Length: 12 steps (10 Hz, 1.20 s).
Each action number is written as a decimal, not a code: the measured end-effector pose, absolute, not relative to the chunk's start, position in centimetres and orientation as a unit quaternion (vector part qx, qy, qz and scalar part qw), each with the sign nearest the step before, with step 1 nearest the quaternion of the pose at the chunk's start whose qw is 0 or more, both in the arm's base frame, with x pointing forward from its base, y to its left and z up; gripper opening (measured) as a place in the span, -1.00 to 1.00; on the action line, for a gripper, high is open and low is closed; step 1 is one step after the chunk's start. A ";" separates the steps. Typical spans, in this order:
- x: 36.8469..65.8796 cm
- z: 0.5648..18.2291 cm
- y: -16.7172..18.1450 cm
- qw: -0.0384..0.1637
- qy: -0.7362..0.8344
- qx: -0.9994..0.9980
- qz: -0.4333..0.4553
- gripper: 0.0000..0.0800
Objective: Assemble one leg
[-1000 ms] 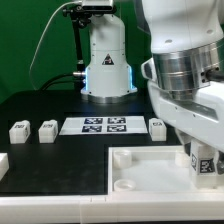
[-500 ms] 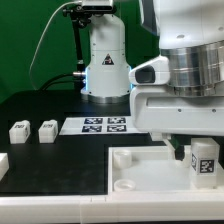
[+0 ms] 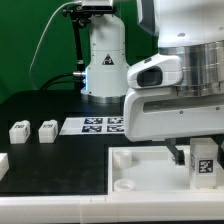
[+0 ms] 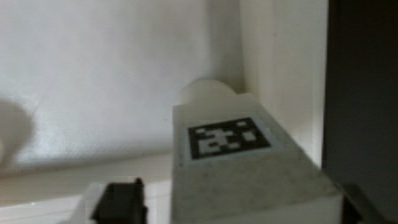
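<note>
My gripper (image 3: 199, 149) is closing on a leg (image 3: 203, 160), a small white post with a black-and-white tag, which stands upright over the right side of the large white tray-like piece (image 3: 128, 172). In the wrist view the leg (image 4: 235, 150) fills the middle between my dark fingers (image 4: 121, 202), with the white tray surface behind it. Whether the leg touches the tray cannot be told. Two more legs (image 3: 18, 131) (image 3: 47, 131) lie on the black table at the exterior view's left.
The marker board (image 3: 98, 125) lies on the table behind the tray, partly covered by my arm. The robot's base (image 3: 106, 62) stands at the back. Part of a white piece (image 3: 3, 163) shows at the left edge.
My wrist has turned and its body now spreads further to the exterior view's left, hiding the leg that lay beside the marker board. The leg between my open fingers stands straighter, in nearly the same place.
</note>
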<state>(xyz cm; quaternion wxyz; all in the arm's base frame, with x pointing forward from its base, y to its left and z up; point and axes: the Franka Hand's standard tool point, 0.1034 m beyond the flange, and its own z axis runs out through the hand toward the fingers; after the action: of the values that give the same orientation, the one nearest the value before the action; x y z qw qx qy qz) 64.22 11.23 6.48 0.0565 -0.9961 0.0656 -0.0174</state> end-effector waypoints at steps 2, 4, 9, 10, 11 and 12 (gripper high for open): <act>64.2 6.4 11.2 0.061 0.189 -0.980 -0.010 -0.27; 64.2 6.4 10.9 0.067 0.327 -0.943 0.002 -0.27; 64.1 6.3 11.1 0.085 0.673 -0.733 0.052 -0.27; 64.0 6.3 11.1 0.084 0.692 -0.715 0.055 -0.27; 64.0 6.3 11.2 0.085 0.698 -0.709 0.056 -0.27; 64.0 6.3 11.2 0.087 0.681 -0.725 0.054 -0.04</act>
<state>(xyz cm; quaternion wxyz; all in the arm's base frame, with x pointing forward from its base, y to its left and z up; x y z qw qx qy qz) 64.04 11.17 6.27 0.0866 -0.7252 0.6809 0.0544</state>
